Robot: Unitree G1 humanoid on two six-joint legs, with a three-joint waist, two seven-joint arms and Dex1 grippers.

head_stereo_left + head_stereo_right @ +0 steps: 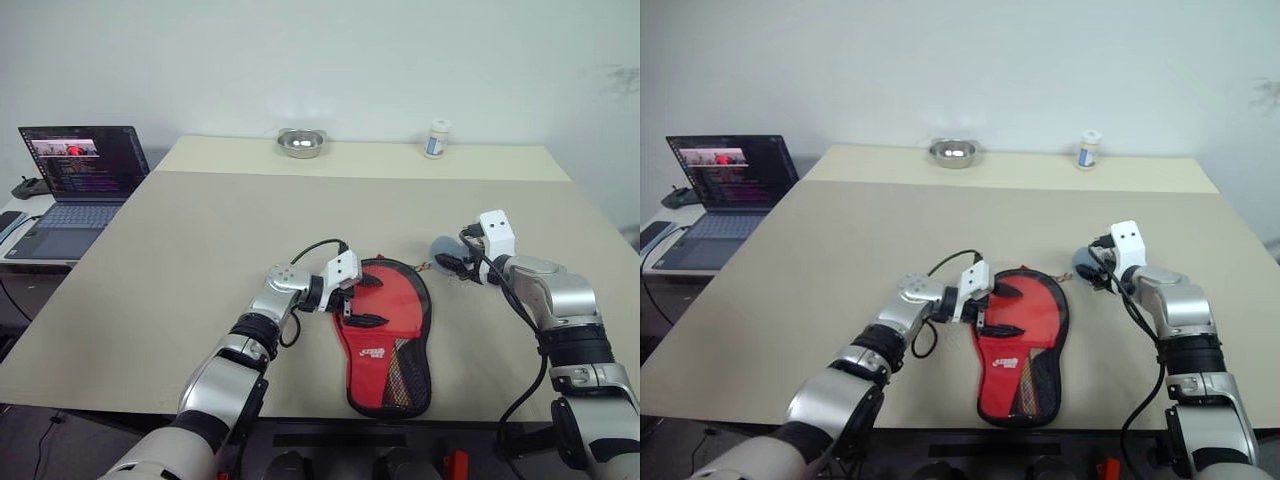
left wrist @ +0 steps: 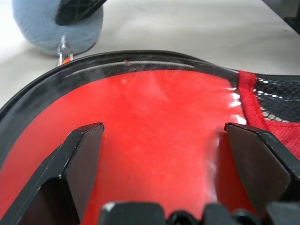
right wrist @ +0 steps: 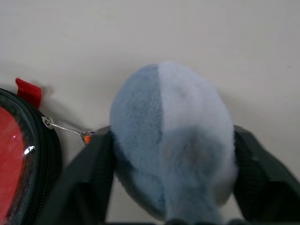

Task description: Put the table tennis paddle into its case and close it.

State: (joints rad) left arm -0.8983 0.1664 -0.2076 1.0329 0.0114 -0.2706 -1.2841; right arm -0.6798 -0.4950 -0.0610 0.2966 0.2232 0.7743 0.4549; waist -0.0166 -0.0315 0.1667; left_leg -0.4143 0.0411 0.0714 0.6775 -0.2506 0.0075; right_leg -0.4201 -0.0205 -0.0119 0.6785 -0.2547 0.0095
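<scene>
The case [image 1: 388, 335], a black zip-edged pouch with a clear panel, lies near the bench's [image 1: 200, 230] front edge, its narrow end toward that edge. The red table tennis paddle [image 1: 375, 320] shows through the panel, inside the case. The left gripper [image 1: 365, 300] rests over the case's round end, fingers [image 2: 79, 159] spread wide apart. The right gripper [image 1: 455, 262], just beside the case's far right rim, has its fingers [image 3: 93, 173] on either side of a grey-blue fluffy pompom [image 3: 173, 140]; whether they clamp it cannot be told. The pompom hangs by a thin metal chain [image 3: 65, 129] from the case's edge. A steel bowl [image 1: 300, 142] and a small white bottle [image 1: 437, 138] stand at the far edge. A laptop [image 1: 80, 185] stands off the bench's left edge. The middle of the bench lies bare.
</scene>
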